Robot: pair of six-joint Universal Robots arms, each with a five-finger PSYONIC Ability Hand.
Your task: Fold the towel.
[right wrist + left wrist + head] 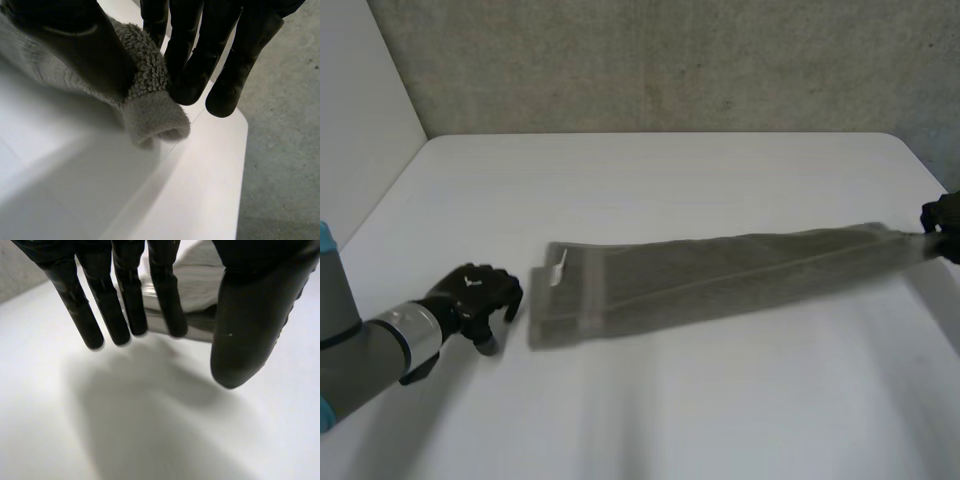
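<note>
The right hand [192,50] pinched one end of the long grey terry towel [720,275]; the relaxed, empty left hand [480,295] probably had to grasp the other next.

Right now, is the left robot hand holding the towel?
No, the left robot hand hangs open above the table, just clear of the end of the towel.

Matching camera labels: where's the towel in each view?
Head view: the grey towel stretches across the table, from beside the left hand to the right hand at the table's right edge.
Left wrist view: the towel's end lies just beyond the fingertips, apart from them.
Right wrist view: the towel's end is bunched, pinched between thumb and fingers.
Shared landmark: the white table.
</note>
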